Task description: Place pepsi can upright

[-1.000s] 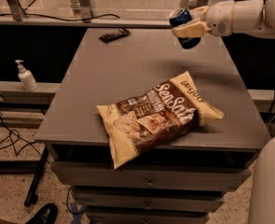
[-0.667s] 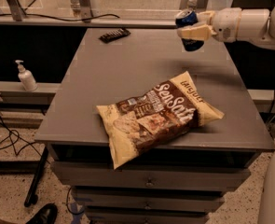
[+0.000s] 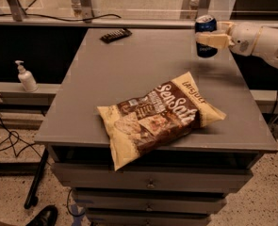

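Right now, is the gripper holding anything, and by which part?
The gripper holds the pepsi can around its middle, at the far right corner of the table.

Pincer gripping pepsi can at table's far right, chip bag front centre.

Upper right of frame: my gripper reached in from the right edge, fingers clasped on the pepsi can, which stood upright, silver top up, at the far right of the grey table. I couldn't tell whether it touched the surface. Chip bag lay flat at centre, overhanging the near edge. Small dark object lay at the far left.
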{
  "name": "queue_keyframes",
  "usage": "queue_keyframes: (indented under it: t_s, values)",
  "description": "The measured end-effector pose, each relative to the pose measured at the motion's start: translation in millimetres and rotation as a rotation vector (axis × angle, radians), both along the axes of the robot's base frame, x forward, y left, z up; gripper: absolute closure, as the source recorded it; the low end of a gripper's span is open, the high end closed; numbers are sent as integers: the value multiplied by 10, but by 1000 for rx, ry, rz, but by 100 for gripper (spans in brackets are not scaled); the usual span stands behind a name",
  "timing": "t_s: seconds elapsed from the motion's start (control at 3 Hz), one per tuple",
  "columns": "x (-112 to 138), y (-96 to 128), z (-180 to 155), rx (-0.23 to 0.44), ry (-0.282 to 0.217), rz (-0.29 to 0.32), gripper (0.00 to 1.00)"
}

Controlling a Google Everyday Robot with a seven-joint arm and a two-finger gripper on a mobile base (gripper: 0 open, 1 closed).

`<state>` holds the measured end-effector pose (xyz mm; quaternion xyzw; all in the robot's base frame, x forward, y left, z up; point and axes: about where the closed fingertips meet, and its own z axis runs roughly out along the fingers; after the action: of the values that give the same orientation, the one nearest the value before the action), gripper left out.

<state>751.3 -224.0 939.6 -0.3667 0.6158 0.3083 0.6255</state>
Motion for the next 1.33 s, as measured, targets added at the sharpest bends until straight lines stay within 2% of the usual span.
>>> queue_keyframes:
  t_s: [0.67, 1.0, 1.33]
  values:
    - [-28, -381, -137, 122, -33, -22, 100]
    - [-21, -435, -230, 174, -35, -26, 100]
    - [-33, -447, -326, 200, -14, -22, 82]
